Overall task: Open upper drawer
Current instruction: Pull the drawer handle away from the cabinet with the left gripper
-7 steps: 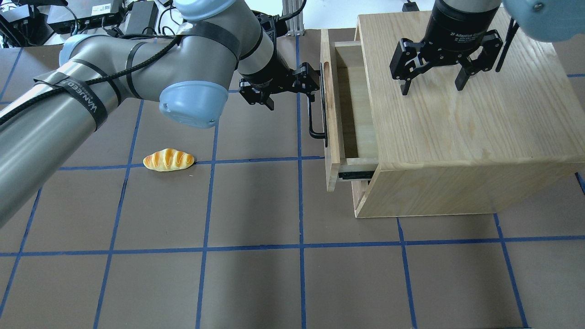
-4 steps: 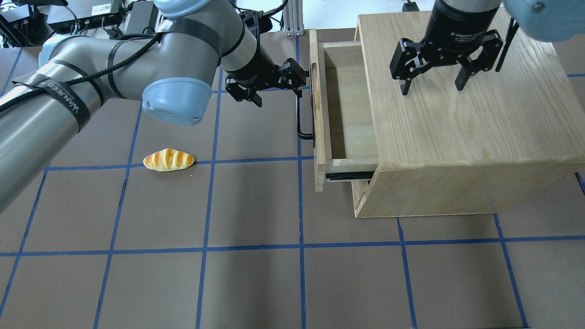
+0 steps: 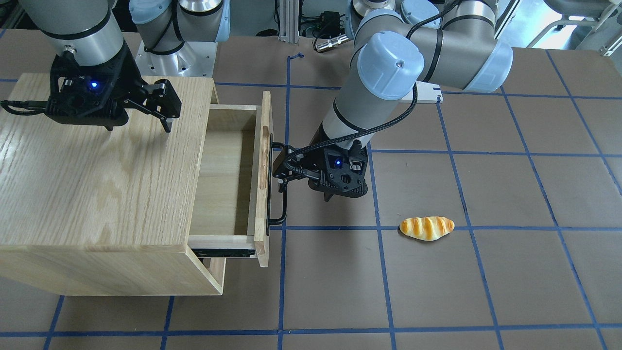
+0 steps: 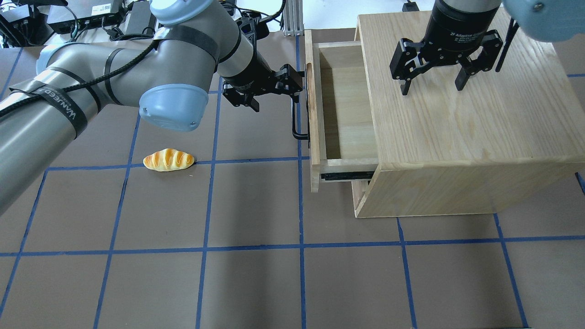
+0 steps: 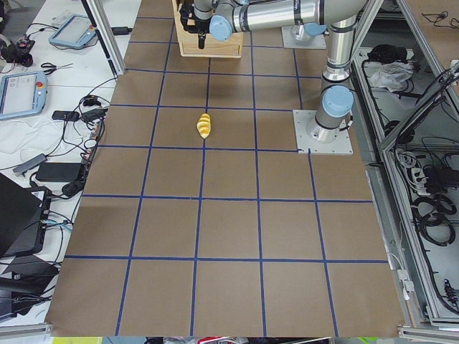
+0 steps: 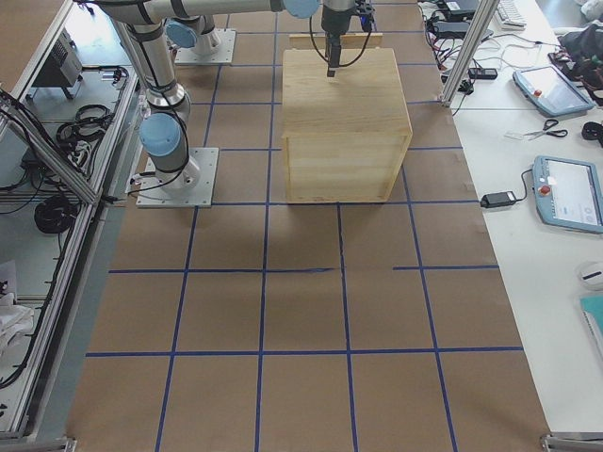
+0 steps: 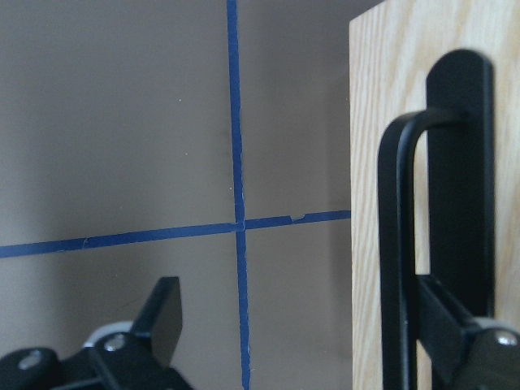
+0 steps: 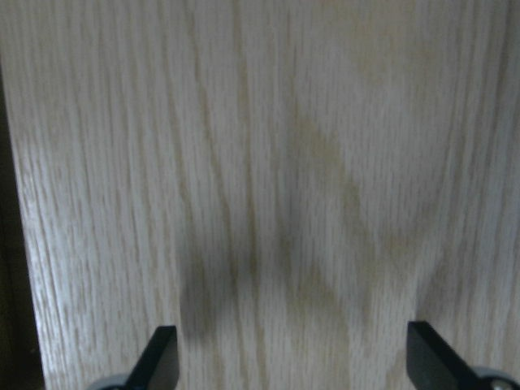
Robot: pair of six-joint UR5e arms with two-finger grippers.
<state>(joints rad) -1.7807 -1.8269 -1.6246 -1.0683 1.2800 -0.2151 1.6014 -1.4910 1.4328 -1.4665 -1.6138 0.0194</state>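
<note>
The upper drawer point(image 4: 347, 109) stands pulled well out of the oak cabinet point(image 4: 457, 137), and its inside is bare. Its front panel point(image 3: 264, 170) carries the long black bar handle point(image 4: 299, 114). My left gripper point(image 4: 275, 99) is open, with one finger hooked behind the handle point(image 7: 406, 244) and the other out over the table. It also shows in the front-facing view point(image 3: 303, 189). My right gripper point(image 4: 432, 87) is open, fingertips just above the cabinet's top point(image 8: 292, 203).
A toy bread roll point(image 4: 169, 160) lies on the brown mat left of the drawer; it also shows in the front-facing view point(image 3: 426, 228). The lower drawer's front point(image 3: 216, 272) peeks out under the upper one. Cables and boxes sit at the table's far edge.
My left gripper has moved left with its finger behind the handle, and the upper drawer has slid further out of the cabinet. The right gripper has not moved.
</note>
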